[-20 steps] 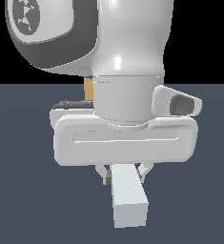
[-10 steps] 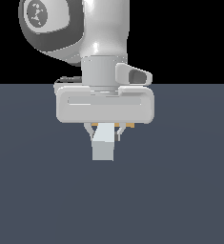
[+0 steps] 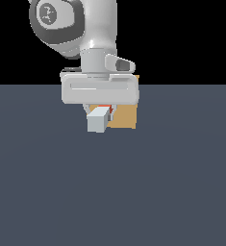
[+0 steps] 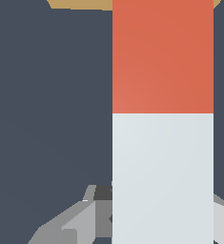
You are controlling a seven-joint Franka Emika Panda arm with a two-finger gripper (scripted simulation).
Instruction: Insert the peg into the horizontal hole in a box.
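We see the peg (image 3: 98,119) held level in the tool (image 3: 99,109), which is clenched on it; its grey end faces the exterior camera and its orange half (image 4: 162,57) points away toward the box (image 3: 124,116). The box stands on the desk (image 3: 112,182) just behind the peg, at about 3 o'clock of the grey end. We cannot see the hole. In the wrist view, the orange tip reaches the box's edge (image 4: 80,5).
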